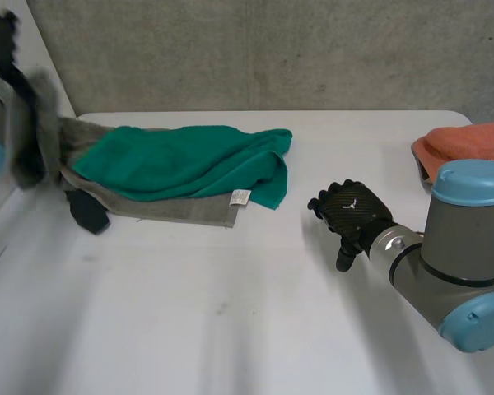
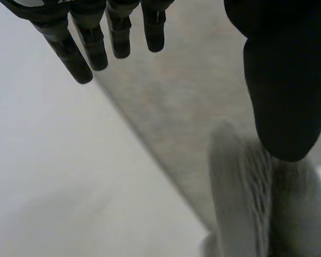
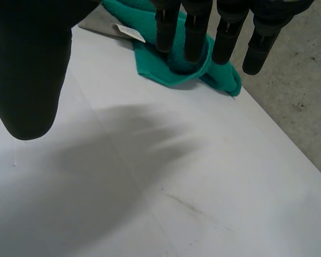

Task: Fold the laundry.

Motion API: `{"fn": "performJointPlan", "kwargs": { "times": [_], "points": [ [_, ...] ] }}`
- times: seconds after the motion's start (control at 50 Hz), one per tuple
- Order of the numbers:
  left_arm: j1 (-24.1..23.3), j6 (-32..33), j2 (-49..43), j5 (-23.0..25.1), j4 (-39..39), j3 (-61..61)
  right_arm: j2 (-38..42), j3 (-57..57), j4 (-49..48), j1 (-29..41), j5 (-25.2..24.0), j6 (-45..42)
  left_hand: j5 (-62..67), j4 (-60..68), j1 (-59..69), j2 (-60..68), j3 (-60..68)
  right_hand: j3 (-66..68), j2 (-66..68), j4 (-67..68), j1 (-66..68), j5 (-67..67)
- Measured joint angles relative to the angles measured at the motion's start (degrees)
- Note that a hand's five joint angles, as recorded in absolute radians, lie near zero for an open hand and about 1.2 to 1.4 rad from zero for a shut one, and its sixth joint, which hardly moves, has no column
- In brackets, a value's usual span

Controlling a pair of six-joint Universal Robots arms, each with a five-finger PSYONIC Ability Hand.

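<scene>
A green towel (image 1: 181,160) lies atop a grey towel (image 1: 173,209) on the table (image 1: 230,313).

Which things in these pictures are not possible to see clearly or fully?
Head view: the orange cloth is cut off by the edge and the right arm.
Head view: the grey towel lies mostly under the green towel.
Head view: the dark item beside the grey towel seems partly under it; its kind is unclear.
Left wrist view: blur hides whether the grey towel touches the left hand at its thumb.
</scene>
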Motion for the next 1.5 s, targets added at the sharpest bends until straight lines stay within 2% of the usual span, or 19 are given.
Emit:
{"fn": "performJointPlan", "kwargs": {
  "times": [0.16,0.3,0.42,0.66,0.74,0.78,0.8,0.84,0.86,0.9,0.98,1.08,1.18,1.3,1.36,1.42,1.44,1.46,1.5],
  "points": [
    [-4.7,0.7,1.7,5.6,4.9,-14.8,0.0,-0.2,0.3,0.2,0.0,0.0,-0.5,-0.9,0.0,-1.2,-0.9,0.0,0.0,0.0,0.0,0.0],
    [-10.4,1.0,-1.0,12.6,5.9,-20.0,0.3,-0.3,1.0,0.2,-0.1,0.1,-0.5,-0.9,0.0,-1.2,-0.9,0.0,0.0,0.0,0.0,0.0],
    [-12.8,1.8,-7.8,17.1,6.9,-16.0,0.3,-0.2,1.3,0.0,-0.1,0.0,2.4,2.7,3.5,2.0,1.9,0.0,0.0,0.0,0.0,0.0],
    [-12.5,6.6,-23.2,17.5,4.4,2.7,0.7,-0.2,1.3,-0.7,0.0,0.0,3.2,3.6,4.1,3.0,2.7,0.0,0.0,0.0,0.0,0.0],
    [-12.3,7.8,-25.9,17.2,3.4,6.6,1.0,-0.3,1.3,-0.9,0.0,0.0,14.1,14.5,16.6,13.8,13.7,0.0,0.0,0.0,0.0,0.0],
    [-12.2,8.4,-27.0,17.1,3.5,8.2,1.3,-0.4,1.3,-1.0,0.0,-0.1,34.8,35.7,41.0,35.2,34.9,0.0,0.0,0.0,0.0,0.0],
    [-12.2,8.6,-27.3,17.0,3.7,8.6,1.4,-0.5,1.3,-1.1,0.0,-0.2,42.0,43.0,48.5,43.6,43.3,0.0,0.0,0.0,0.0,0.0],
    [-12.2,8.8,-27.6,16.9,4.0,9.0,1.5,-0.5,1.3,-1.1,0.0,-0.3,42.0,43.0,48.5,43.6,43.3,0.0,0.0,0.0,0.0,0.0],
    [-12.2,9.2,-28.0,16.8,4.8,9.6,1.8,-0.7,1.3,-1.2,0.0,-0.7,53.0,55.5,56.3,55.2,54.7,0.0,0.0,0.0,0.0,0.0],
    [-12.3,9.5,-28.2,16.5,5.6,9.9,1.9,-0.8,1.3,-1.3,0.0,-1.1,53.0,55.9,56.3,55.6,55.1,0.0,0.0,0.0,0.0,0.0],
    [-12.4,10.0,-26.7,15.5,6.7,9.9,1.9,-0.8,1.3,-1.4,0.0,-1.8,53.0,55.9,56.3,55.6,55.1,0.0,0.0,0.0,0.0,0.0],
    [-14.0,7.6,-19.6,13.3,7.7,7.5,1.4,-0.8,1.3,-1.5,0.1,-2.2,53.0,55.9,56.3,55.6,55.1,0.0,0.0,0.0,0.0,0.0],
    [-17.5,-0.2,-9.4,12.2,9.0,3.1,1.0,-1.0,1.3,-1.6,0.2,-2.0,53.0,55.9,56.3,55.6,55.1,0.0,0.0,0.0,0.0,0.0],
    [-23.7,-13.2,2.6,12.4,10.5,-1.3,0.4,-1.8,1.5,-2.8,1.2,-0.8,53.0,56.1,56.3,55.7,55.2,-0.4,0.0,0.0,0.0,-0.1],
    [-25.5,-15.7,4.8,11.9,9.9,-2.3,0.2,-2.1,1.9,-3.5,1.4,0.0,48.2,49.0,49.1,47.8,47.6,-0.9,0.0,0.0,0.0,-0.6],
    [-26.3,-14.4,4.5,11.2,8.0,-3.3,0.1,-2.4,2.6,-4.2,1.4,0.5,21.4,21.7,17.1,21.3,21.7,-0.9,0.0,0.0,0.0,-0.6],
    [-26.3,-14.0,4.3,11.1,7.7,-3.4,0.1,-2.4,2.7,-4.3,1.4,0.6,21.4,21.7,17.1,21.3,21.7,-0.9,0.0,-0.2,0.0,-0.6],
    [-26.2,-12.7,3.6,10.8,6.9,-3.8,0.1,-2.5,3.0,-4.5,1.4,0.6,6.5,6.7,2.7,5.7,7.0,-0.9,0.0,-0.6,0.0,-0.6],
    [-25.2,-9.0,1.4,10.1,5.2,-5.1,0.0,-2.6,3.4,-4.8,1.3,0.8,0.1,-0.1,-0.8,-0.2,-0.1,-1.1,0.0,-1.1,0.0,-1.0]
  ]
}}
